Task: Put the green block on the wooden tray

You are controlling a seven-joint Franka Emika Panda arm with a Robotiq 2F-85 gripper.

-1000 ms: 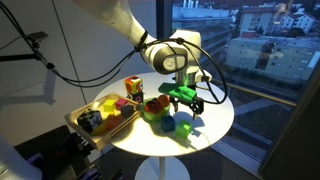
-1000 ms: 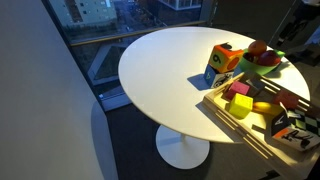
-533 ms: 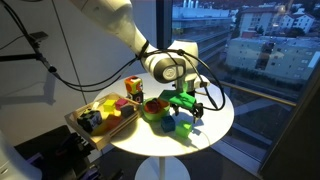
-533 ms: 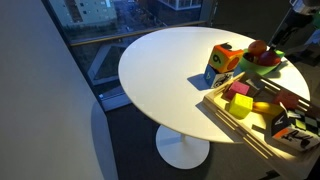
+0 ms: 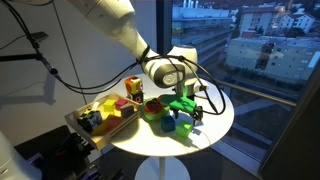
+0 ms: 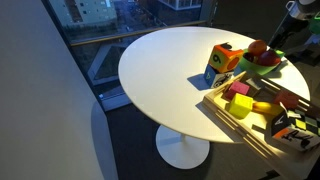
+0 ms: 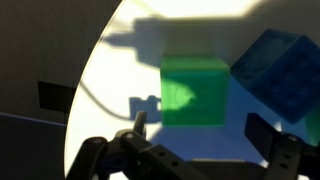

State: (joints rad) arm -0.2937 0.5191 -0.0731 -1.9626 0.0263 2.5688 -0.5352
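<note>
The small lime-green cube [image 7: 195,92] sits on the round white table [image 6: 160,80] below the wide-spread jaws of the gripper [image 7: 200,135], neither finger touching it. A dark blue block [image 7: 285,75] lies just beside it. In an exterior view the cube [image 5: 167,123] is well apart from the shallow light-wood tray [image 5: 81,132]. Only an exterior view shows the patterned faces of a multicoloured box [image 6: 222,63], and some print there is large.
</note>
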